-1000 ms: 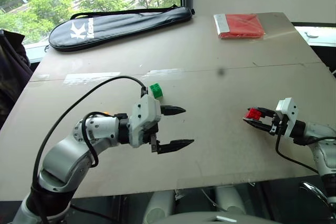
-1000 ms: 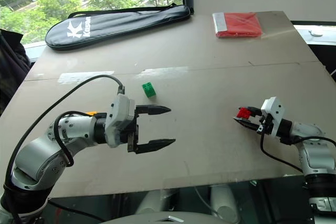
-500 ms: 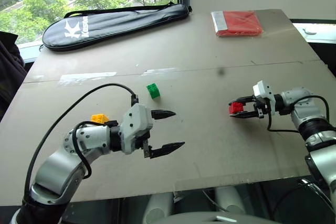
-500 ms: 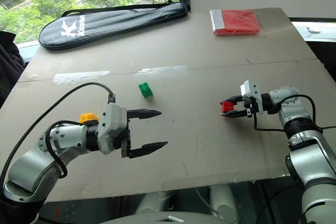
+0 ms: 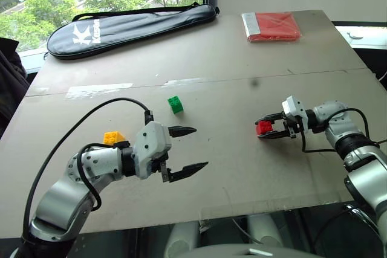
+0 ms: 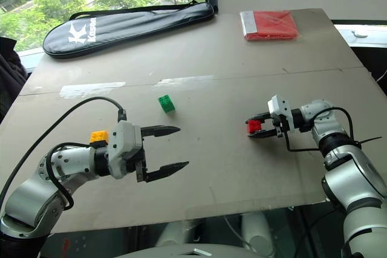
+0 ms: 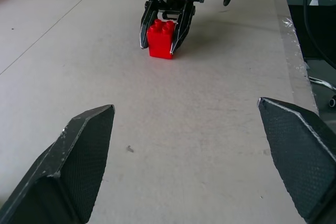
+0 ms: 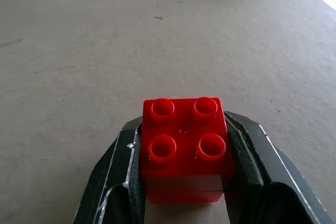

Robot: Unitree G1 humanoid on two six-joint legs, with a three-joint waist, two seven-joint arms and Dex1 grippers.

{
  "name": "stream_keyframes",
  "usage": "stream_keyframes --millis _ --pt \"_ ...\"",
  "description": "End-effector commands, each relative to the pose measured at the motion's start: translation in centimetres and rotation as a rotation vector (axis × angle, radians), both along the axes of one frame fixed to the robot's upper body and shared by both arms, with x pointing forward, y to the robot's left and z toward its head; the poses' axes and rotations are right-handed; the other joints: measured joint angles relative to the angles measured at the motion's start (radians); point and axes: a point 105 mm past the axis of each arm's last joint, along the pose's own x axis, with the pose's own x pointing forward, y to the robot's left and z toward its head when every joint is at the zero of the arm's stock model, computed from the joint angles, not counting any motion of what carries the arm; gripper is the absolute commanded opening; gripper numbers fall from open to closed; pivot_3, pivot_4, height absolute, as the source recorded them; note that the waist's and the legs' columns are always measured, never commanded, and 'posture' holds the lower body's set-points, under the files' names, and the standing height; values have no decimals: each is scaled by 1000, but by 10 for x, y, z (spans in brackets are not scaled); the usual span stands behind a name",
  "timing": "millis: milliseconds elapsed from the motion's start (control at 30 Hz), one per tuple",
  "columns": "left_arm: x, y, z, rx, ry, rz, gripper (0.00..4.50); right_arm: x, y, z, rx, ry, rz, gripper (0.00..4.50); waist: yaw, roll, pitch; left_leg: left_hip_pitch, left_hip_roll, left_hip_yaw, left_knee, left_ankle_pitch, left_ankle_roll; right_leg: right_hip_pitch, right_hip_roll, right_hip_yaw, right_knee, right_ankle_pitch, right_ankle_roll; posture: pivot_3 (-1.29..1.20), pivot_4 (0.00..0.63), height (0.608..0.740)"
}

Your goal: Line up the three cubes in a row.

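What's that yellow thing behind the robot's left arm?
A yellow brick on the table, partly hidden by the left arm; its lower side is covered.

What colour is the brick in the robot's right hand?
Red. The brick shows best in the right wrist view, between the right hand's fingers.

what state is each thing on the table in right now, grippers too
red cube: clamped in the right gripper's jaws, studs up
green cube: loose on the table, studs up
yellow cube: loose on the table beside the left arm
left gripper: jaws wide open, empty
right gripper: shut on the red cube
racket bag: zipped, lying flat
red packet: lying flat
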Motion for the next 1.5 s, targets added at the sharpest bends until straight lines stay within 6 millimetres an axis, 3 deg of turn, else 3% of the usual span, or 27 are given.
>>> stream_keyframes --millis 33,267,333,400,533,967,1500 --pt "-3 -3 9 4 -56 -19 4500 -3 -1 12 -11 -51 72 1364 0 0 0 0 0 0 0 0 0 0 0 0 0 0 0 0 150 732" --pt "-3 -2 7 12 -55 -21 4500 -5 -1 10 -42 -68 101 1364 0 0 0 0 0 0 0 0 0 0 0 0 0 0 0 0 150 732" --pt "-3 -3 6 14 -54 -23 4500 -6 -2 8 -62 -69 111 2382 0 0 0 0 0 0 0 0 0 0 0 0 0 0 0 0 150 732" --pt "-3 -4 5 15 -54 -24 4500 -6 -2 7 -78 -68 118 2727 0 0 0 0 0 -1 0 0 0 0 0 0 0 0 0 0 150 732" --pt "-3 -5 3 15 -50 -25 4500 -3 1 14 -45 -117 114 4439 0 0 0 0 0 -1 0 0 0 0 0 0 0 0 0 0 150 732" --pt "-1 -7 2 15 -53 -34 4500 2 -11 13 -148 -182 110 4439 0 0 0 0 0 -1 0 0 0 0 0 0 0 0 0 0 150 732" --pt "0 -8 -1 29 -51 -54 4500 11 -22 19 -143 -204 22 4439 0 0 0 0 -1 1 0 0 0 0 0 0 1 0 0 0 150 732"
